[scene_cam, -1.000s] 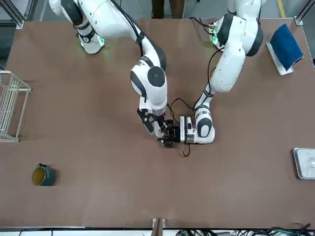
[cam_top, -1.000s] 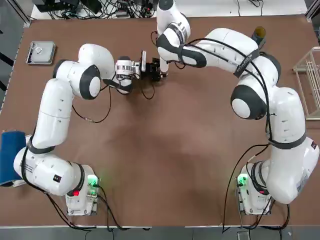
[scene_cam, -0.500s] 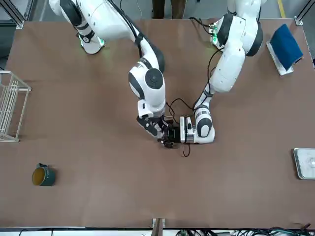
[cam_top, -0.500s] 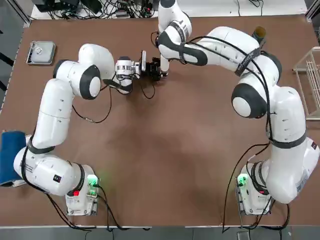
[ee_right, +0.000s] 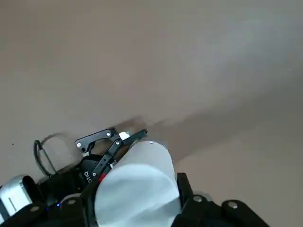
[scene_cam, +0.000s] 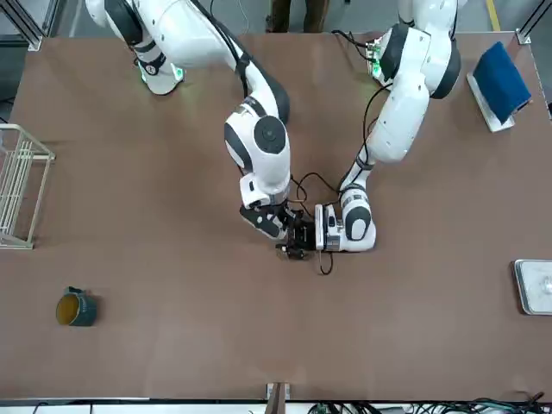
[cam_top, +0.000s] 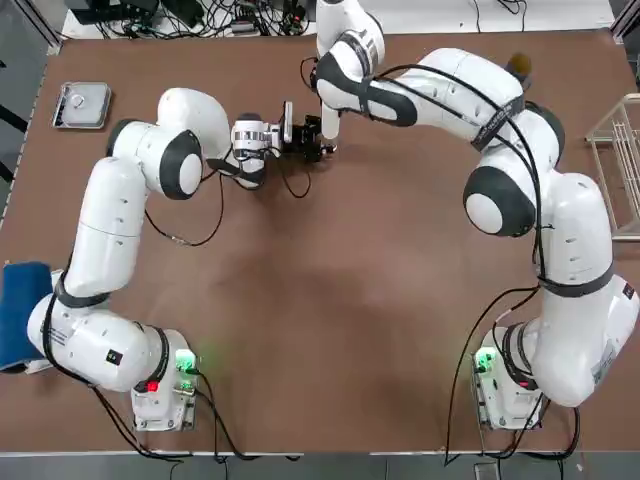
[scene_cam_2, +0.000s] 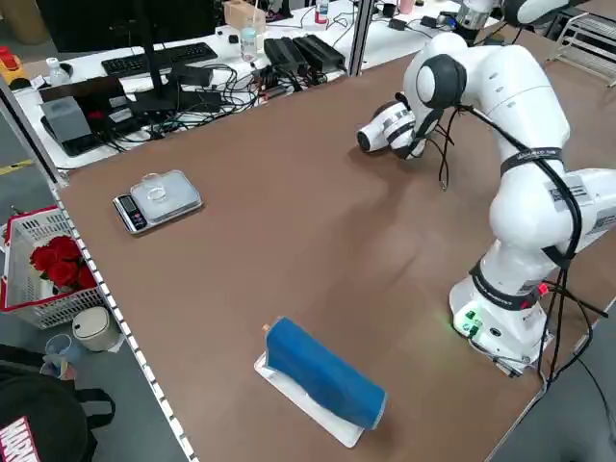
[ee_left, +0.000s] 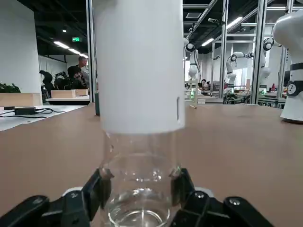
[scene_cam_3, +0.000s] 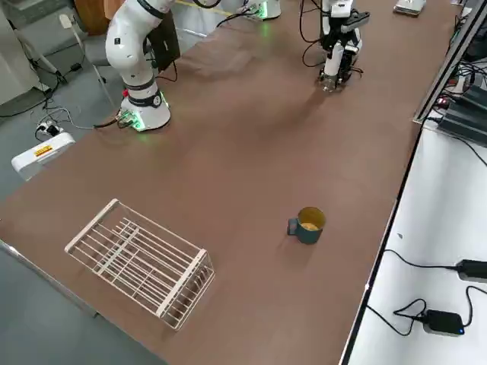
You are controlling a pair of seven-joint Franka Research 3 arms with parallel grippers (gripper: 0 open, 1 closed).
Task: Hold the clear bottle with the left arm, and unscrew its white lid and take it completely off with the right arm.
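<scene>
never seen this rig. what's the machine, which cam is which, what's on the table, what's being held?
Two white robot arms stand side by side at a brown table. The top view looks down from above, the front view faces the robot, two side views look on diagonally, and each wrist carries a camera aimed at its own fingers. The left gripper is closed on the clear bottle, low on the glass. The right gripper grips the white lid, which sits on the bottle. Both meet near the table's middle. Also on the table: a digital scale, a blue roll on a white board, a wire rack and a teal mug.
</scene>
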